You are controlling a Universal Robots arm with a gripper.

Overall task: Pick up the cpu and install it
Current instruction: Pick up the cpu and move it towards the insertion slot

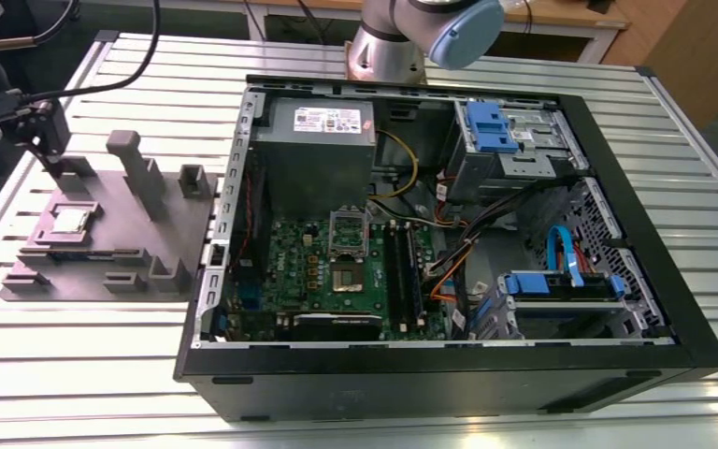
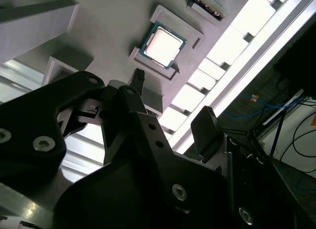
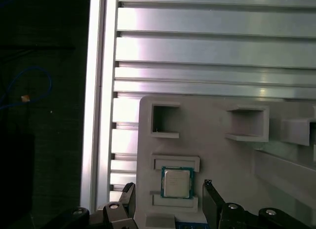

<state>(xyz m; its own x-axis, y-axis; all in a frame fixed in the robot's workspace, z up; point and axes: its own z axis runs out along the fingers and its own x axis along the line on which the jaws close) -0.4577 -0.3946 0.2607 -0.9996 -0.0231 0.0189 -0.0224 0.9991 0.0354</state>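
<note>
Black-fingered and spread wide, my claw (image 3: 168,187) is hovering with nothing in it. In the first wrist view its two fingers (image 3: 129,192) are standing either side of the cpu (image 3: 177,182), seemingly above it and not touching. The cpu is lying flat, metal top up, in a shallow recess of the grey holder block (image 3: 222,155), which is resting on the slatted aluminium worktop (image 3: 197,46). Well apart, toward the exterior view's right, the open computer case (image 1: 434,379) is lying with its motherboard (image 1: 322,271) facing up. I am judging this to be the approach to the pick: a clean grasp is calling for fingers squared to the chip's edges and a light squeeze on its rim.
</note>
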